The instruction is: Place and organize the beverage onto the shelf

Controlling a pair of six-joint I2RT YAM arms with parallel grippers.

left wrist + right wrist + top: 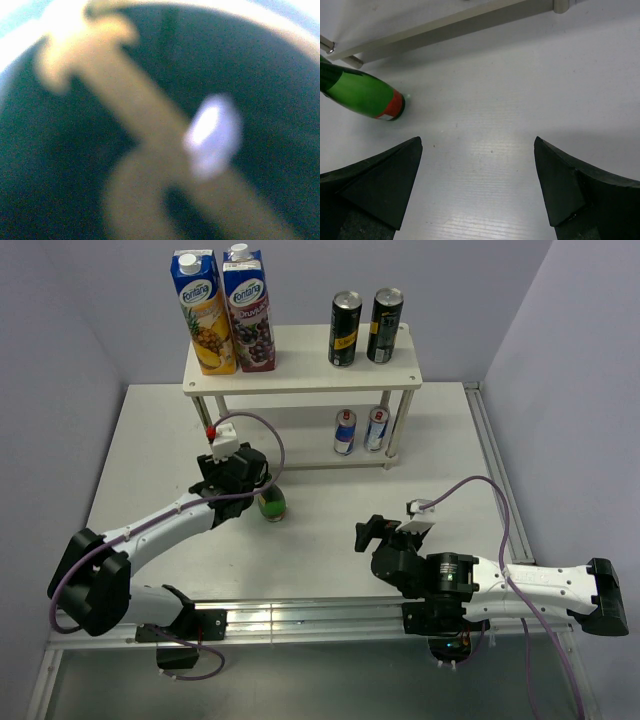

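The shelf [300, 378] is a white rack with two tiers. On the right part of its top tier stand the left dark can [345, 329] and the right dark can [385, 326], upright and near each other. Below them, on the lower tier, the left silver-blue can [345, 432] and the right silver-blue can [376, 428] stand close together. One green bottle [271, 506] with a red band at its base is on the surface [150, 440] in front of the shelf, close to it.

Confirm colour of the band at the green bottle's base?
Red; the band on the green bottle shows best in the right wrist view.
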